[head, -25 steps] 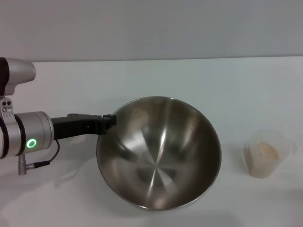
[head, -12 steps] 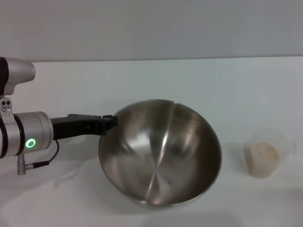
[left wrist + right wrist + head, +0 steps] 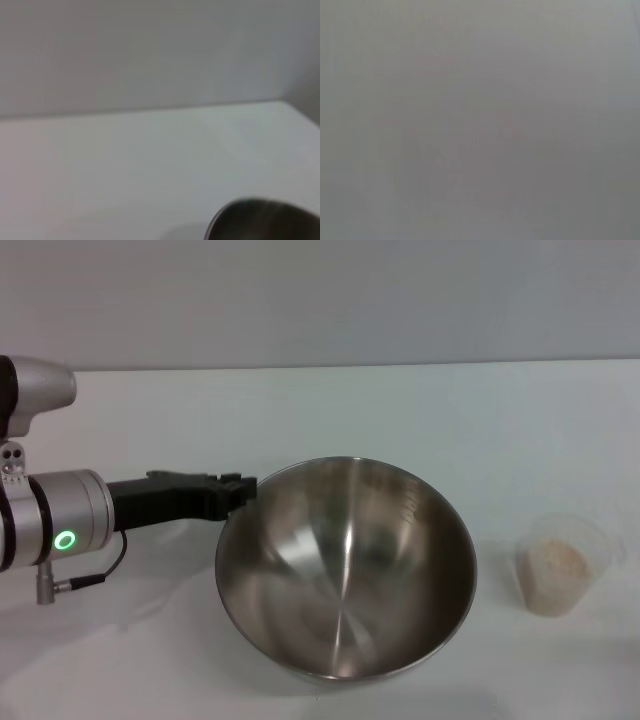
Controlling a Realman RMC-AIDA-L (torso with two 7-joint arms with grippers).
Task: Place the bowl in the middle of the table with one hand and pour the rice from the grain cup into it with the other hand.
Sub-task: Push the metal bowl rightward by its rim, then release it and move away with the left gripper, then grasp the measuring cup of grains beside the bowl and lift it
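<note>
The shiny steel bowl (image 3: pixel 345 570) is in the head view at the middle front of the white table (image 3: pixel 400 410), standing on its base with its opening facing up. My left gripper (image 3: pixel 238 494) reaches in from the left and is opening to let go of the bowl's left rim. The bowl is empty inside. Its rim also shows in the left wrist view (image 3: pixel 265 220). The frosted grain cup (image 3: pixel 566 565) stands upright on the table to the right of the bowl, apart from it, with pale rice (image 3: pixel 555 560) in it. My right gripper is out of view; the right wrist view shows only plain grey.
The white table runs back to a grey wall. Bare tabletop lies behind the bowl, and a gap separates bowl and cup. My left forearm with a green ring light (image 3: pixel 66 540) lies along the left side.
My left gripper has moved slightly right with the bowl. The bowl has shifted right and toward me, and its rim stands a little more level. The cup has not moved.
</note>
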